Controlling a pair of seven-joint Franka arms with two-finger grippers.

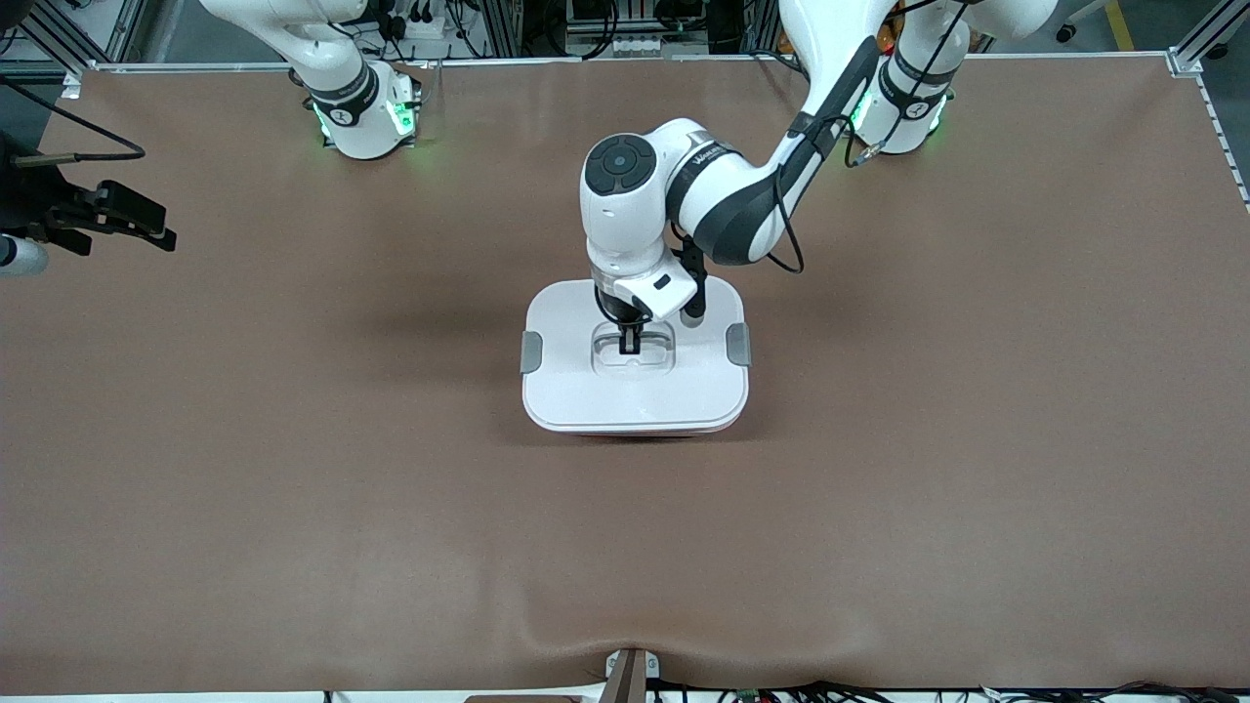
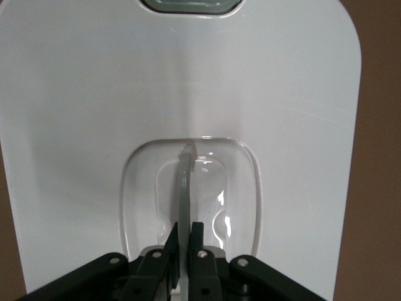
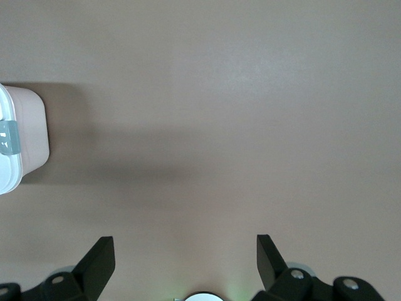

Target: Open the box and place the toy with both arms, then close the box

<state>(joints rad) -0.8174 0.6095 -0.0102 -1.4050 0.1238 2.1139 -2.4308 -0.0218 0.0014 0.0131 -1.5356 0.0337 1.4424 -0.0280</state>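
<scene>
At the centre of the front view the box [image 1: 635,391] is seen with its lid [image 1: 586,322] on; its handle [image 2: 184,188] is pinched by the left gripper [image 1: 630,339], probably about to let go. The right gripper [image 3: 185,260] is held spread over bare table [image 1: 293,439] at the left edge, waiting

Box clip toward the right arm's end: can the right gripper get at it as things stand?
Probably yes. The right gripper hangs open over bare table beside the box, nothing between it and that clip; the left gripper only occupies the lid's handle.
</scene>
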